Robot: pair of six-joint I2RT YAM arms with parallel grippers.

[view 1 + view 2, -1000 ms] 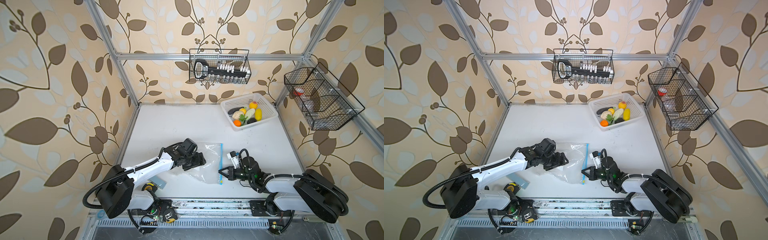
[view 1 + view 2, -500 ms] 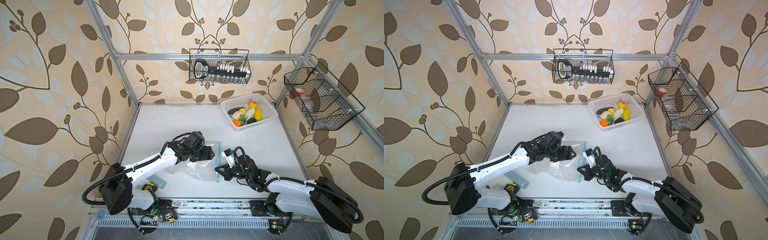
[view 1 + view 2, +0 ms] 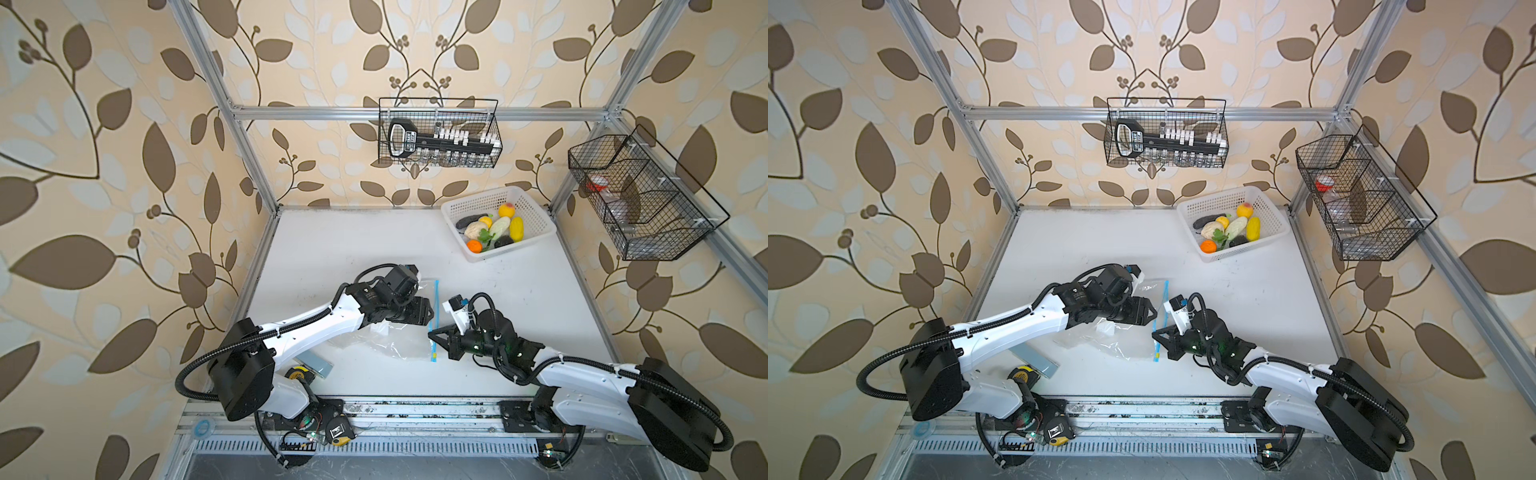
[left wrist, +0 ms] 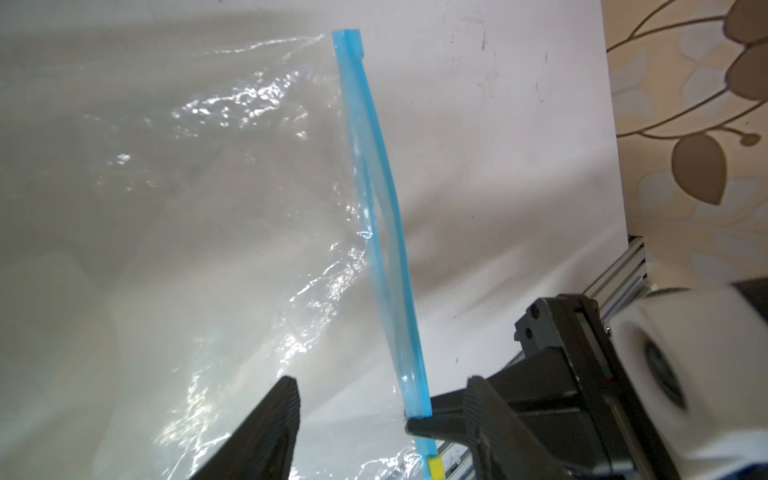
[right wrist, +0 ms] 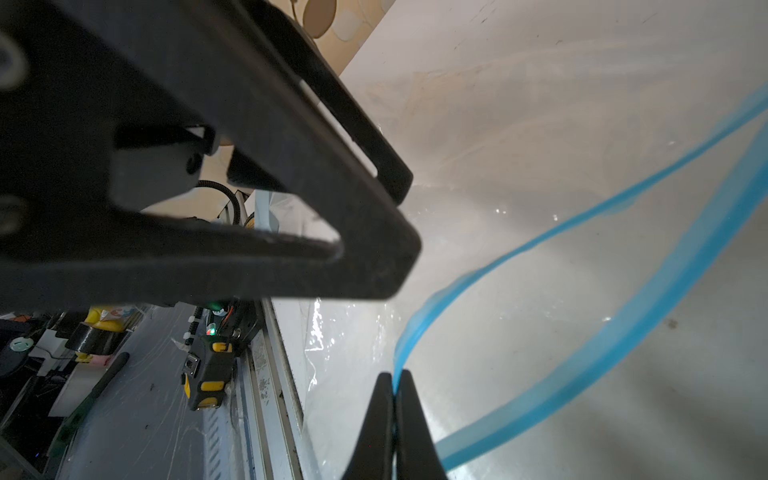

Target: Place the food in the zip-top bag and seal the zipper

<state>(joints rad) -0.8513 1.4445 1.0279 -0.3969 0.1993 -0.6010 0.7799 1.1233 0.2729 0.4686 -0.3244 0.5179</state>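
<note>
While the right tool [image 5: 392, 380] is clenched on the zipper [image 4: 376, 174], seemingly on one lip only, the left tool [image 4: 382, 386] hangs with jaws apart astride the same strip, gripping nothing. The zip-top bag [image 3: 390, 343] lies crumpled mid-desk [image 3: 353, 249], mouth partly gaping. All the food [image 3: 494, 232] sits in the white basket [image 3: 536, 214] at the far corner. Risks: the left jaws catch both lips and pinch the mouth shut, or the thin film slips and the bag drags.
</note>
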